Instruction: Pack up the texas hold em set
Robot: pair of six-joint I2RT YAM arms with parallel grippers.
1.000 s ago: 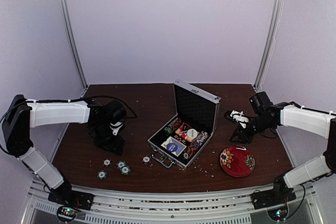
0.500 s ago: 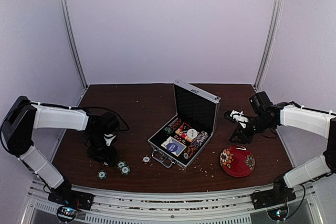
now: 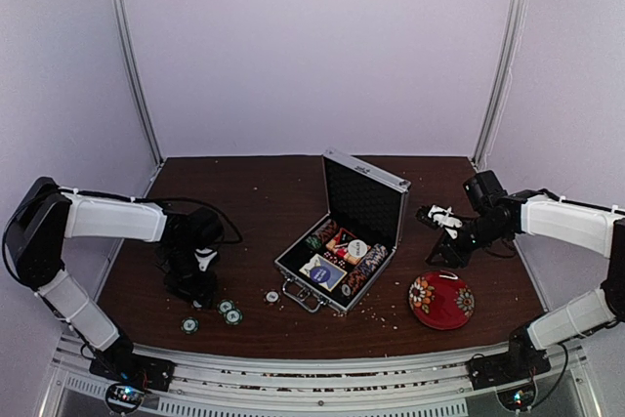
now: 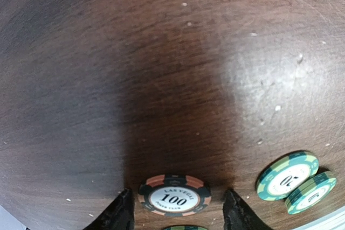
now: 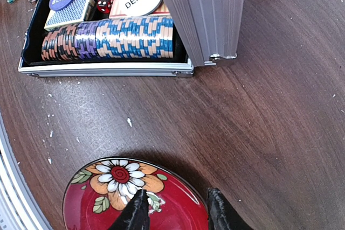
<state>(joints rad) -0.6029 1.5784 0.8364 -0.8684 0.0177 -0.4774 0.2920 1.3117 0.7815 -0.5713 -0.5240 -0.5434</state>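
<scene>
Top view and two wrist views of a dark wooden desk point(image 3: 244, 192) with a poker set partly packed.

Nearest the front edge, left of centre, small round striped-edge poker chips lie loose. One green-edged chip point(image 3: 189, 324) sits alone, with a pair of green-and-cream chips point(image 4: 287, 175) just beside it. A pale chip point(image 3: 272, 296) lies near the case handle.

The left end effector point(image 4: 178, 211) has come down and toward the front edge over the last second and now covers a fifth chip. Its wrist view shows the black-and-salmon chip marked 100 point(image 4: 173, 195) flat on the desk between the two fingertips. The jaws have narrowed but stand apart, a thin gap on either side of the chip, gripping nothing yet. This looks like the start of a pick-up, with the other loose chips not yet collected.

At the centre, the small silver aluminium briefcase with black lining point(image 3: 363, 204) stands open, lid upright. Inside are rows of chips on edge point(image 5: 108, 37), red dice, a white dealer button and the blue-and-cream card deck box point(image 5: 75, 1).

To its right is a red floral bowl point(image 3: 441, 300).

Farther back on the right, the right end effector point(image 3: 441, 215) has not moved. It hangs above the desk with its jaws somewhat apart and nothing between them.
</scene>
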